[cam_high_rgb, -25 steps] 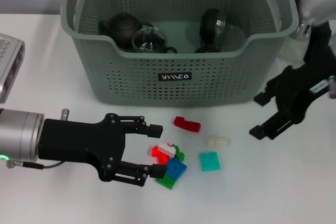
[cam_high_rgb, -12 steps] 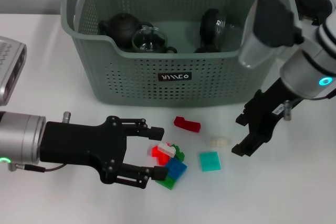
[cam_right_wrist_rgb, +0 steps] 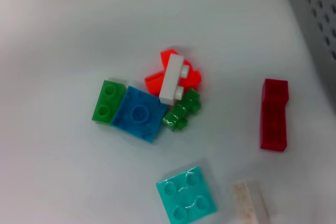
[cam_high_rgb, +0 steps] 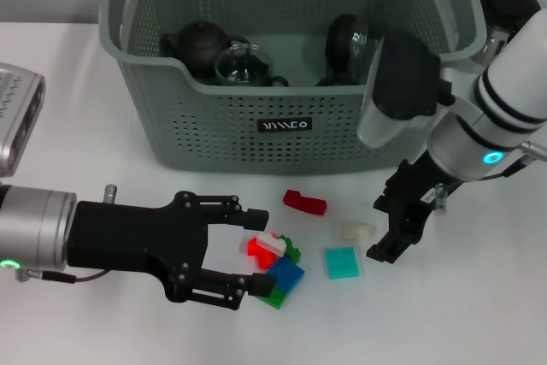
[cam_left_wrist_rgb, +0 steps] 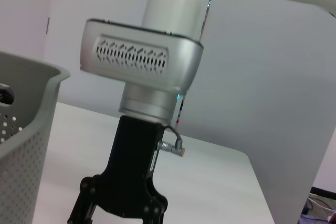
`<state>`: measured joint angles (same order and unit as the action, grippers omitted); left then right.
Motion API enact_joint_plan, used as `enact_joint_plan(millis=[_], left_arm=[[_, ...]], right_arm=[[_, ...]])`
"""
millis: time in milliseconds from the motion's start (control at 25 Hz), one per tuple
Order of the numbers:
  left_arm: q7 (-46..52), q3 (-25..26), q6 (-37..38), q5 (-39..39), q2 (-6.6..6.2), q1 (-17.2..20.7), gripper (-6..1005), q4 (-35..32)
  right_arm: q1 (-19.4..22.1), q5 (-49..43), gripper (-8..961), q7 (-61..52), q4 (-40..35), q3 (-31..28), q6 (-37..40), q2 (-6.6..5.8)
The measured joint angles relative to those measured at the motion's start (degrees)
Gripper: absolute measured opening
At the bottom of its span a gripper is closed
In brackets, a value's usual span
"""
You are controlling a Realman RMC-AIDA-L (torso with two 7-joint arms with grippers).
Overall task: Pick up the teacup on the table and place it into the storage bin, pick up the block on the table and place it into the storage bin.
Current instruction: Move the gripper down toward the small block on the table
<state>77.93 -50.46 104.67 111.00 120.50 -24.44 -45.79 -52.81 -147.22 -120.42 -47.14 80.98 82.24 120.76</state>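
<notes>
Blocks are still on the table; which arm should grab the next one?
Probably right. The left gripper is open with its fingers well above the table. The right gripper hangs beside the clear block, close to the table.

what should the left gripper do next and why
Probably stay still while the right gripper works. In the head view the left gripper is open, with its fingers well above the blocks. Nothing is gripped yet. Teaware already sits in the storage bin. The right gripper hovers open near the clear block, clear of the pile.
</notes>
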Motion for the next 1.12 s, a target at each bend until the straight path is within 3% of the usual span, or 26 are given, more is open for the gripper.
enact_joint_plan(millis=[480, 800, 1120], left_arm=[[-0.1, -0.2, 0.0, 0.1, 0.19, 0.1, 813, 0.0], [-0.1, -0.2, 0.0, 0.1, 0.12, 0.1, 813, 0.8], [-0.1, -0.2, 0.0, 0.1, 0.09, 0.1, 813, 0.8]], right_arm=[[0.1, 1.8, 809, -0.5, 2.3, 4.7, -5.5, 0.11], [-0.4, 2.7, 599, -2.5, 3.9, 9.2, -9.6, 0.26], [-0.4, 3.3, 537, -2.7, 3.9, 10.2, -9.8, 0.20]])
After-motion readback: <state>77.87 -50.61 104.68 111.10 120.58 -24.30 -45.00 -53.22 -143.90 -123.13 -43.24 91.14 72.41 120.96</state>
